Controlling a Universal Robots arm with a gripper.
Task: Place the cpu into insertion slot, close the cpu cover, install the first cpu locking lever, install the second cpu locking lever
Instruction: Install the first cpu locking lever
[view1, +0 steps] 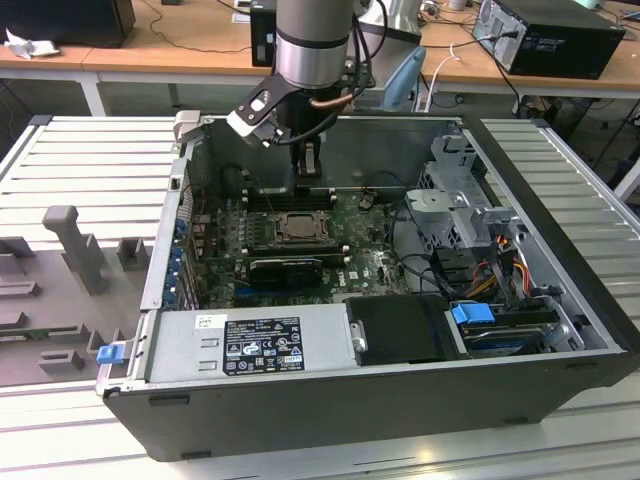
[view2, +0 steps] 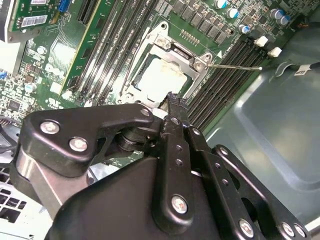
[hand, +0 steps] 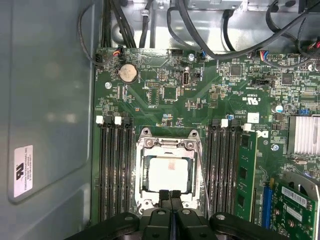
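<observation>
While cpu (hand: 167, 172) sits under cpu cover (hand: 167, 144), closed claw (hand: 170, 193) hovers clear of cover edge.

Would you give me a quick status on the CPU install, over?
Gripper shut, clear of the edge of the cpu cover. Cpu seated, cover down over it. Thin lever rod alongside; nothing in the way.

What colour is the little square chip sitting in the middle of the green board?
The cpu is pale silver-beige, clearest in the first wrist view.
</observation>
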